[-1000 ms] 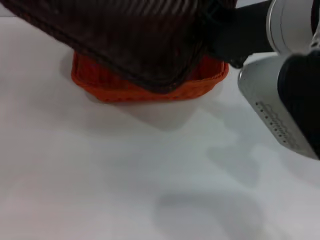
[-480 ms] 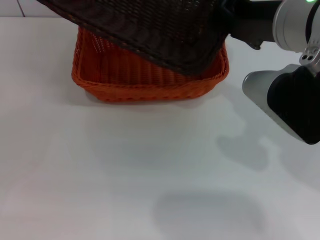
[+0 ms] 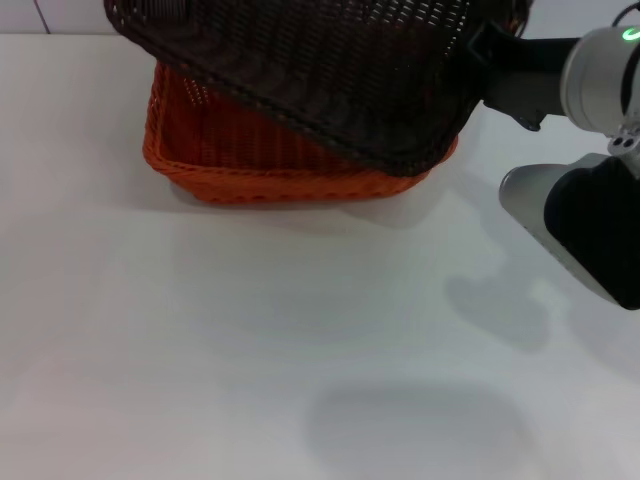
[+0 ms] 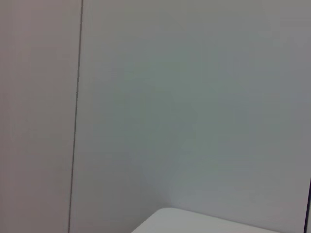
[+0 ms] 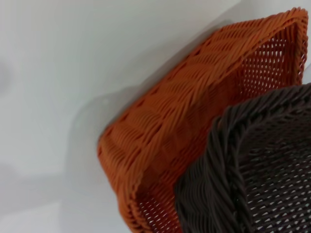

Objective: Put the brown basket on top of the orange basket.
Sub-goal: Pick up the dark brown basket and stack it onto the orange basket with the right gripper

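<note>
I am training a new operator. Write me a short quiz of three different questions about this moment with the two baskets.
1. True or false: the brown basket sits level inside the orange basket.
2. Which arm carries the brown basket? A) left B) right
3. Fill in: the orange basket rests on the white ____.

Key: 1 false, it is tilted above the orange one. 2 B, the right gripper is at its edge; its fingers are hidden. 3 table.

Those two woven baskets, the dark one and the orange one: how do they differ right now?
The brown basket is nearly black; the orange basket is bright. The brown one hangs tilted in the air, carried from the right arm's side; the orange one sits flat on the table. Both are rectangular weave with braided rims.
</note>
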`<state>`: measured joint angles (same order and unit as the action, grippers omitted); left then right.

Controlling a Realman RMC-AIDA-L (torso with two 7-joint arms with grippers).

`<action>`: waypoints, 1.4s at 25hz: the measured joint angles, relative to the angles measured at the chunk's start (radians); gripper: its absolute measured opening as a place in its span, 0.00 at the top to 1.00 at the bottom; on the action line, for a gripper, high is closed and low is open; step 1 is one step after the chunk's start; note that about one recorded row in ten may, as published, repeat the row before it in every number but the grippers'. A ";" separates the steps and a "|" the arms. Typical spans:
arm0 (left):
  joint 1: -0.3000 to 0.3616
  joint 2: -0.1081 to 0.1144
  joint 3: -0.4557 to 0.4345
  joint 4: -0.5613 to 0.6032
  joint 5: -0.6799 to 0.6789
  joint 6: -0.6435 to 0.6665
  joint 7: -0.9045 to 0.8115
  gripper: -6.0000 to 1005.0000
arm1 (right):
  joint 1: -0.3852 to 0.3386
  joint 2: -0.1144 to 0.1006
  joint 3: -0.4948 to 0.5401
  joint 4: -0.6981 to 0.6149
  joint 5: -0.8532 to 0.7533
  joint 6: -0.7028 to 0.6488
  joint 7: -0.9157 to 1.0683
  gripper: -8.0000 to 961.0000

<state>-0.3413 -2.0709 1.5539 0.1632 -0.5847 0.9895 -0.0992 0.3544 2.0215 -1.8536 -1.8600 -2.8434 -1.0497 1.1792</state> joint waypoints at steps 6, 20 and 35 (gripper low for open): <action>-0.006 0.001 -0.003 0.001 0.000 -0.009 0.005 0.25 | -0.034 -0.014 -0.010 0.050 -0.018 0.060 0.020 0.84; -0.009 -0.002 0.004 -0.003 0.002 -0.012 0.000 0.25 | -0.007 -0.068 -0.074 0.070 -0.018 0.109 0.022 0.83; -0.007 -0.008 0.005 -0.002 0.000 -0.060 -0.056 0.25 | 0.048 -0.167 -0.118 0.184 0.033 0.307 0.125 0.70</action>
<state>-0.3482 -2.0786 1.5586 0.1616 -0.5851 0.9290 -0.1552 0.4028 1.8543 -1.9719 -1.6756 -2.8106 -0.7424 1.3043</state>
